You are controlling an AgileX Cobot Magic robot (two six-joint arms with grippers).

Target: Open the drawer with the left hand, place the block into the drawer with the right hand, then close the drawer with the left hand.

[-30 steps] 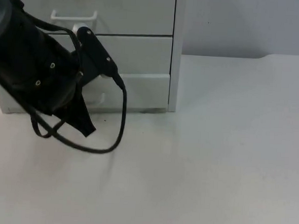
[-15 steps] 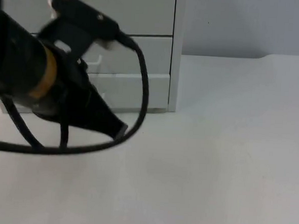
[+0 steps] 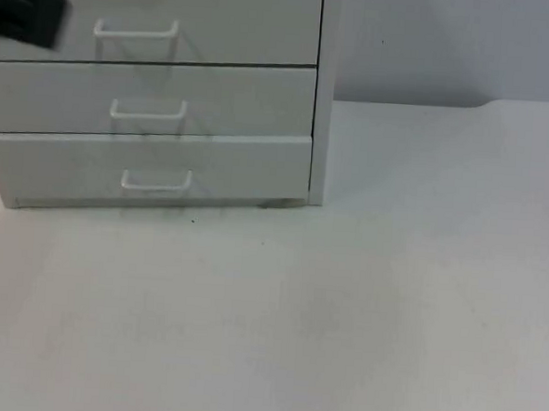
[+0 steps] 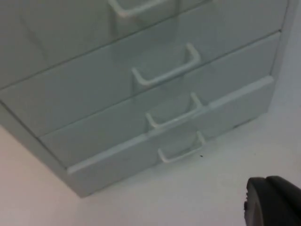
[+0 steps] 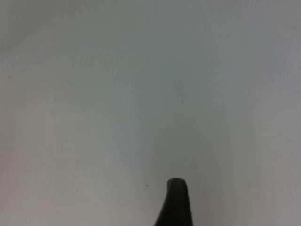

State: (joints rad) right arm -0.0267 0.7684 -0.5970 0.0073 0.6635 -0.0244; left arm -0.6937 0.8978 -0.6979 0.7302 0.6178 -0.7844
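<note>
- A white drawer cabinet (image 3: 160, 96) stands at the upper left of the top view, on the white tabletop (image 3: 362, 304), its back toward the grey partition wall (image 3: 452, 44).
- Three drawer fronts show in the top view, stacked one above the other, each with a white bar handle: the upper handle (image 3: 136, 31), the middle handle (image 3: 148, 111) and the lowest handle (image 3: 157, 181).
- The lowest drawer (image 3: 221, 170) has its front standing slightly forward of the one above it, its top edge catching the light; whether it is fully shut cannot be told.
- The left wrist view looks down on the same cabinet (image 4: 94, 94) at a slant, with the stacked handles in a row, the lowest one (image 4: 181, 150) close to the tabletop (image 4: 141, 202).
- The left arm appears as a black shape (image 3: 25, 9) at the upper left edge of the top view, in front of the top drawer front, beside the upper handle and not touching it.
- The left gripper (image 4: 273, 202) is a black fingertip in its wrist view, held over the tabletop in front of the cabinet, apart from the handles; its jaws are pressed together.
- The right gripper (image 5: 175, 202) is a single dark fingertip in its wrist view, over bare white tabletop (image 5: 141, 94); the state of its jaws cannot be told.
- The right half of the top view is plain tabletop running back to the wall.
</note>
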